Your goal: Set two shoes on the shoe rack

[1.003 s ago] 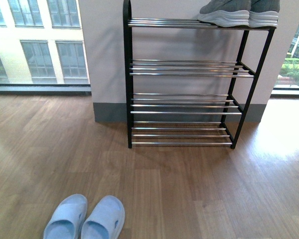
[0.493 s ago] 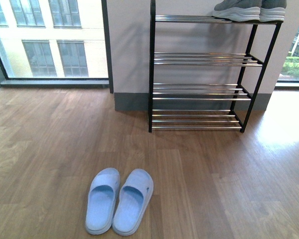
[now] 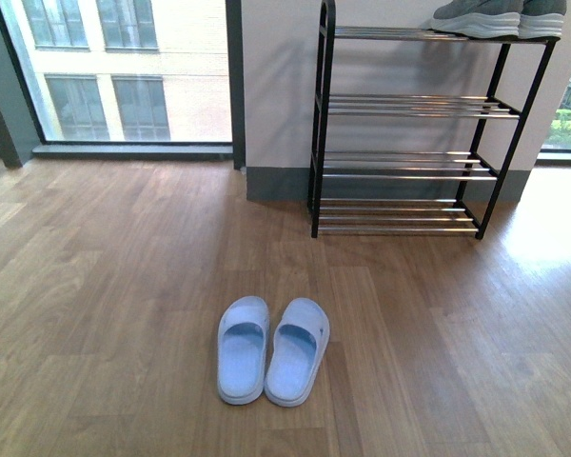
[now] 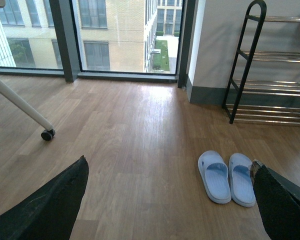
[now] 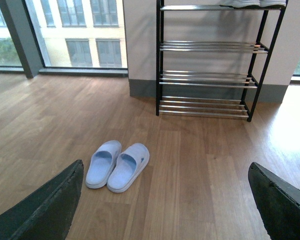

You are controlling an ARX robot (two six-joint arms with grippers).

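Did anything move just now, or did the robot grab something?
Only the view changed: the robot seems to have backed away and swung left, so the shoe rack looks smaller and the blue slides sit higher in the front view. Nothing was picked up. The grey sneakers remain on the top tier.

Pale blue slides [image 3: 295, 350], grey white-soled sneakers [image 3: 500, 17], black rack [image 3: 320, 124] with chrome bars [image 3: 400, 173], brown wood-grain floor [image 3: 124, 286].
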